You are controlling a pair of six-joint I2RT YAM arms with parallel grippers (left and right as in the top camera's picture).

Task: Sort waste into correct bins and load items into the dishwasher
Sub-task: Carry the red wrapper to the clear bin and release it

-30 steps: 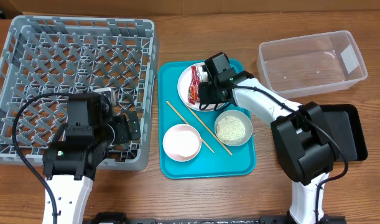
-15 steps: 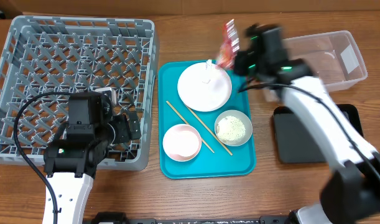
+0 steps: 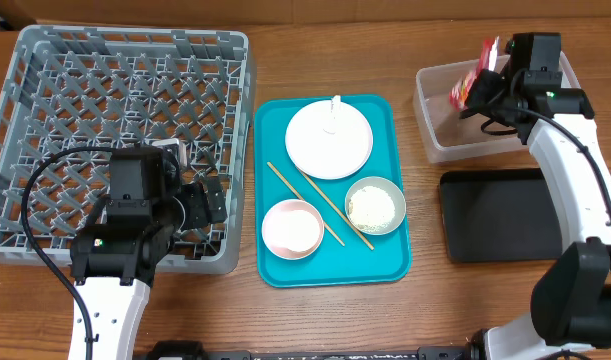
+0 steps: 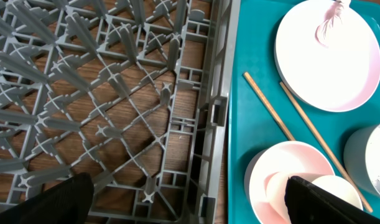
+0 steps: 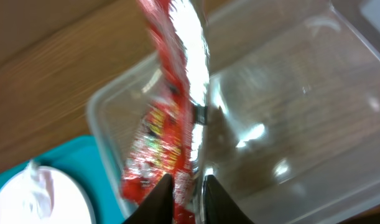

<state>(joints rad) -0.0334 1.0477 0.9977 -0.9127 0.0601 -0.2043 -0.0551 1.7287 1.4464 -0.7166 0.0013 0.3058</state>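
Blurred snack wrapper (image 5: 174,118) is pinched in the barely parted right pincer (image 5: 185,194) above the clear tub (image 5: 301,124); left pincer (image 4: 190,202) is spread wide, empty, mostly cut off

Blurred red wrapper (image 5: 172,106) in end effector (image 5: 187,190), over clear tub (image 5: 295,130)

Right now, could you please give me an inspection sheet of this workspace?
Surface: wooden table.
Job's things: snack wrapper above the clear tub; black tray holds nothing; no dishes seen in the dish rack; plate, pink bowl, grey bowl with rice, and chopsticks on the teal tray.
Clutter: nothing seen.
Grippers: left gripper open, over the rack's near right corner; right gripper pinching the wrapper.
Cables: black cable loops over the rack's front.
Surroundings: nothing seen.
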